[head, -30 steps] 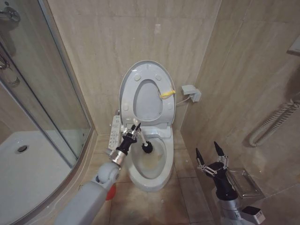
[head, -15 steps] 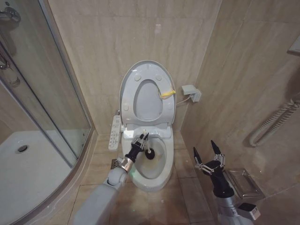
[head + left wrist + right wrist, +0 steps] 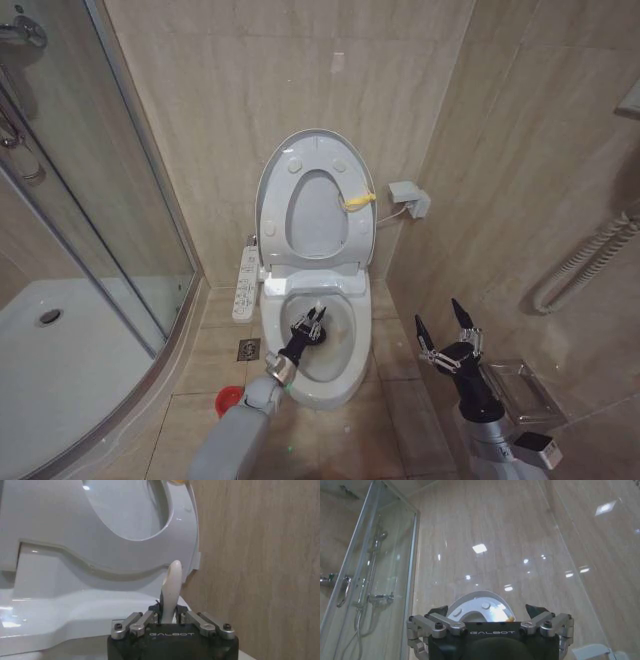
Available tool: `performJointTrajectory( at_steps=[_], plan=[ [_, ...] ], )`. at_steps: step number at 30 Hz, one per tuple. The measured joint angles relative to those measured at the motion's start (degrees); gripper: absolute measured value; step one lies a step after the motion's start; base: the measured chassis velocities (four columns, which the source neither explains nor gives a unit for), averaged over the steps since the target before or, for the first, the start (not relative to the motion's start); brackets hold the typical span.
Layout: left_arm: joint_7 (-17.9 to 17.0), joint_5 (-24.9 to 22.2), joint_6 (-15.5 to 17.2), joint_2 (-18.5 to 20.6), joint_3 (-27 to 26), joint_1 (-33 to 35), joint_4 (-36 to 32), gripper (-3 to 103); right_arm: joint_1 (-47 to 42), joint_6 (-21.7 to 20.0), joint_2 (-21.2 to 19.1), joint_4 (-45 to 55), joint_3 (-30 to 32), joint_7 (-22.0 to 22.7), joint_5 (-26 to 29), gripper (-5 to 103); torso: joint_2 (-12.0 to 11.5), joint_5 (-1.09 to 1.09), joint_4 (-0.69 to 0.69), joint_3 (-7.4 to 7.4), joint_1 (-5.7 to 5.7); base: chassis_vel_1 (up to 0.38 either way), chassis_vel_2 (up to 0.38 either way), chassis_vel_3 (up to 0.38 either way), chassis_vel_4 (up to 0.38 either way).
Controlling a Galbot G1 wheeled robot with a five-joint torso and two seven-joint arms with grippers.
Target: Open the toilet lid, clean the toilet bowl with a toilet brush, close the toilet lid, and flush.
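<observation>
Left gripper (image 3: 309,325): over toilet bowl (image 3: 340,372), pinching toilet brush (image 3: 170,588) handle
Toilet lid (image 3: 275,190): raised against wall
Right gripper (image 3: 443,322): fingers spread, idle beside bowl

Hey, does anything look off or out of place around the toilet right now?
The toilet bowl has yellowish staining inside. A red cup sits alone on the floor beside it. Otherwise nothing stands out: the left end effector holds the toilet brush in the bowl.

Grey arms, black wrists marked GALBOT, silver-linked black-tipped jaws.
</observation>
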Motion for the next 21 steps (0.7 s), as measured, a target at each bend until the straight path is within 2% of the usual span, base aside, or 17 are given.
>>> performJointTrajectory(
  at_steps=[3, 7, 11, 13, 18, 21],
  plan=[
    [-0.4, -0.1, 0.1, -0.5, 0.0, -0.3, 0.3, 20, 0.2, 0.0, -0.2, 0.0, -0.1, 0.0, 0.0, 100, 0.0, 0.0, 0.01, 0.01, 0.0, 0.0, 0.0, 0.0, 0.0],
    [-1.5, -2.0, 1.2, -0.1, 1.3, -0.4, -3.6, 20, 0.3, 0.0, -0.4, 0.0, -0.1, 0.0, 0.1, 100, 0.0, -0.1, -0.11, 0.02, 0.01, 0.0, 0.0, 0.0, 0.0],
    [-1.6, -4.5, 1.7, 0.7, 2.5, -0.3, -7.7, 20, 0.4, 0.0, -0.4, -0.3, 0.1, 0.0, 0.2, 100, 0.0, -0.06, -0.11, 0.02, 0.02, 0.0, 0.0, 0.0, 0.0],
    [-0.2, -6.6, 1.5, 0.8, 3.5, -0.4, -9.7, 20, 0.4, 0.1, -0.4, -0.5, 0.3, -0.1, 0.2, 100, 0.0, -0.06, -0.08, 0.02, 0.02, 0.0, 0.0, 0.0, 0.0],
    [2.2, -6.8, -0.3, -0.7, 3.6, -1.9, -6.0, 20, 0.4, 0.2, -0.1, -1.0, 0.5, -0.5, 0.7, 100, 0.0, -0.04, -0.06, 0.01, 0.01, 0.0, 0.0, 0.0, 0.0],
    [2.6, -4.4, -1.3, -2.3, 2.9, -3.5, -0.8, 19, 0.6, 0.5, 0.4, -1.4, 0.5, -1.0, 0.8, 100, 0.0, -0.04, -0.06, 0.01, 0.01, 0.0, 0.0, 0.0, 0.0]
  ],
)
